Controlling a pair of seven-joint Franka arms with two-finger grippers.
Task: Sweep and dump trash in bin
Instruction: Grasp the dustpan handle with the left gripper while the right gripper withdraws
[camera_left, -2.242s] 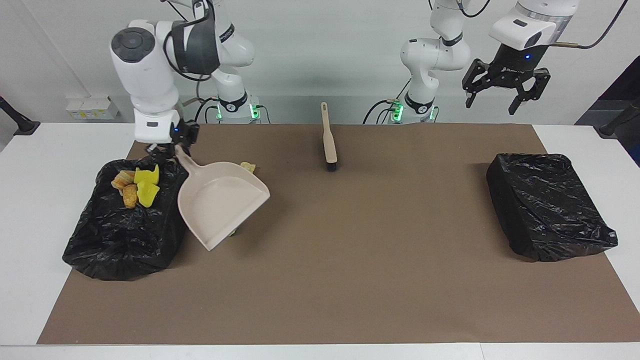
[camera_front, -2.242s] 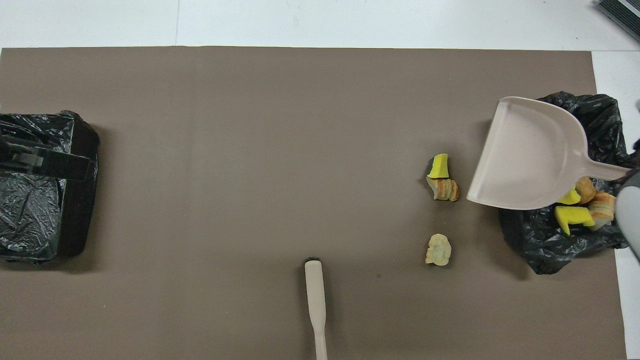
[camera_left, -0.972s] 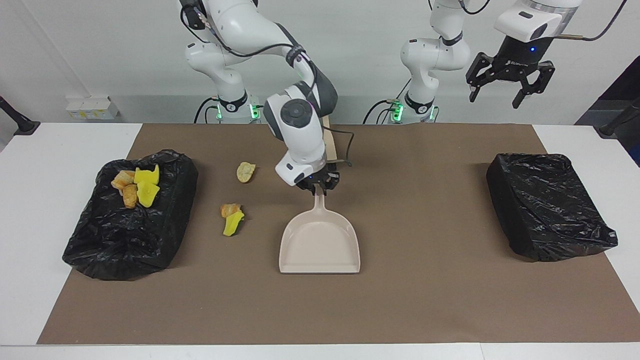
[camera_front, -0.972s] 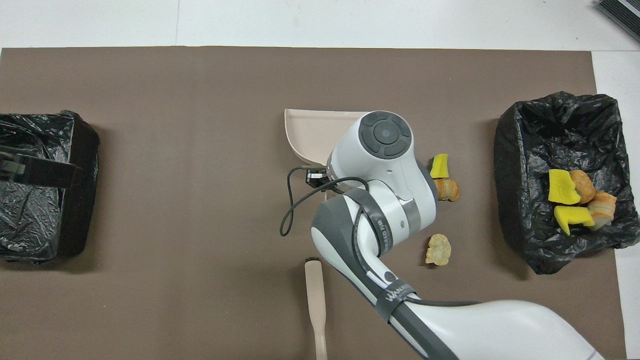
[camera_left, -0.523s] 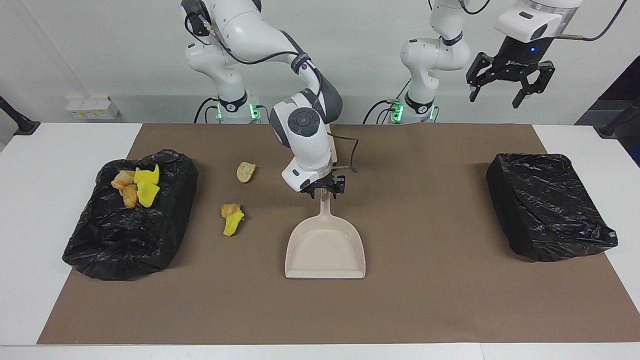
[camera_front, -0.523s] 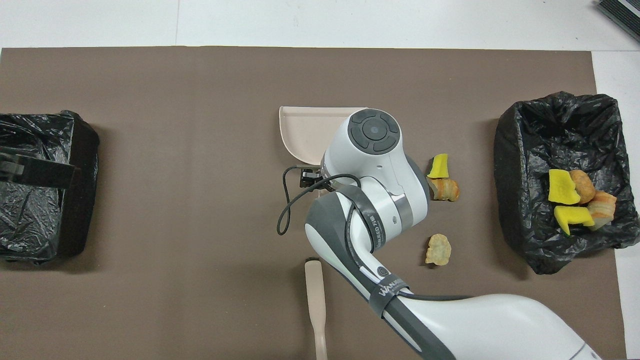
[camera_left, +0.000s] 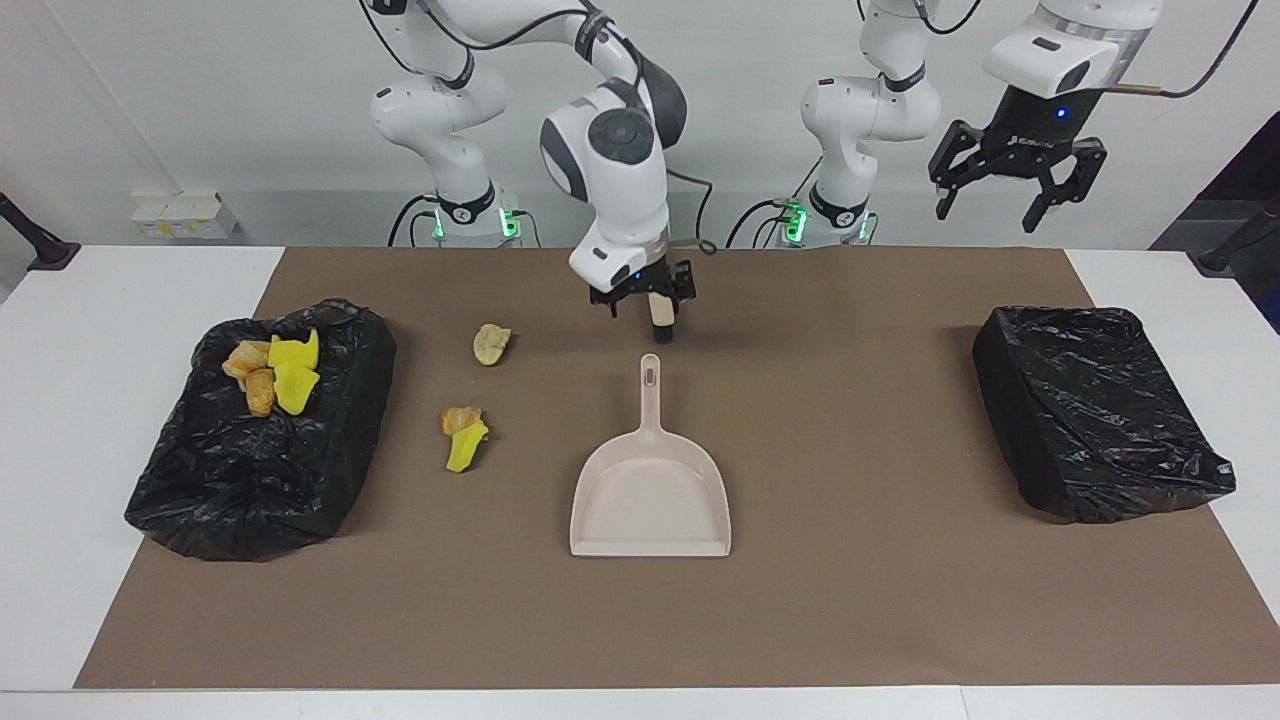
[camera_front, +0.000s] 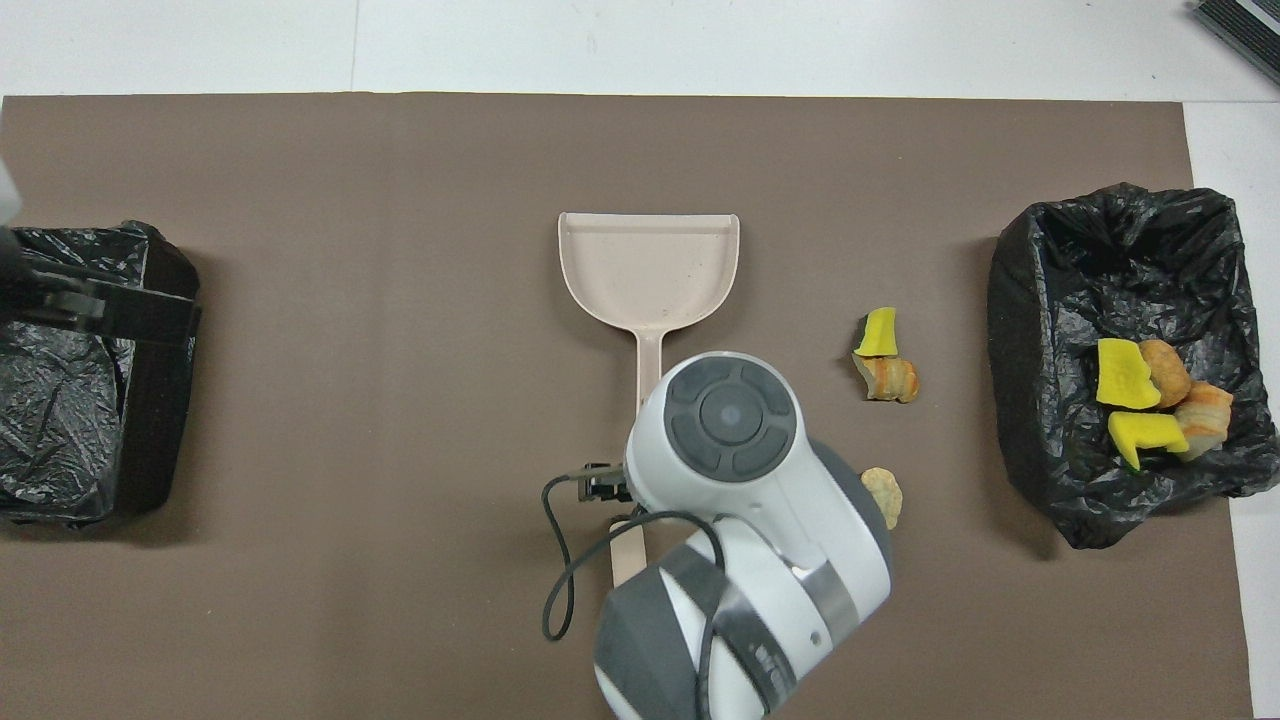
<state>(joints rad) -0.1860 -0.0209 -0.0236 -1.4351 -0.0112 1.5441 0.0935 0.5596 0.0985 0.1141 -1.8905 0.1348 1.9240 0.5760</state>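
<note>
The beige dustpan (camera_left: 650, 490) (camera_front: 650, 262) lies flat in the middle of the brown mat, its handle pointing toward the robots. My right gripper (camera_left: 650, 303) hangs open well above the brush (camera_left: 661, 318) (camera_front: 628, 552), holding nothing. Loose trash lies on the mat: a pale chunk (camera_left: 491, 343) (camera_front: 886, 497), and an orange chunk (camera_left: 460, 417) (camera_front: 890, 380) touching a yellow one (camera_left: 465, 447) (camera_front: 878, 333). Several more chunks (camera_left: 272, 375) (camera_front: 1150, 400) lie in the black-lined bin (camera_left: 250, 490) (camera_front: 1040, 300). My left gripper (camera_left: 1015, 195) waits open, high up.
A second black-lined bin (camera_left: 1100, 420) (camera_front: 80, 420) stands at the left arm's end of the table, under the left gripper. The brown mat (camera_left: 850, 600) covers most of the white table. My right arm hides most of the brush in the overhead view.
My right gripper opened and let go of the dustpan's handle, then rose and drew back toward the robots to over the brush. The dustpan stays flat on the mat.
</note>
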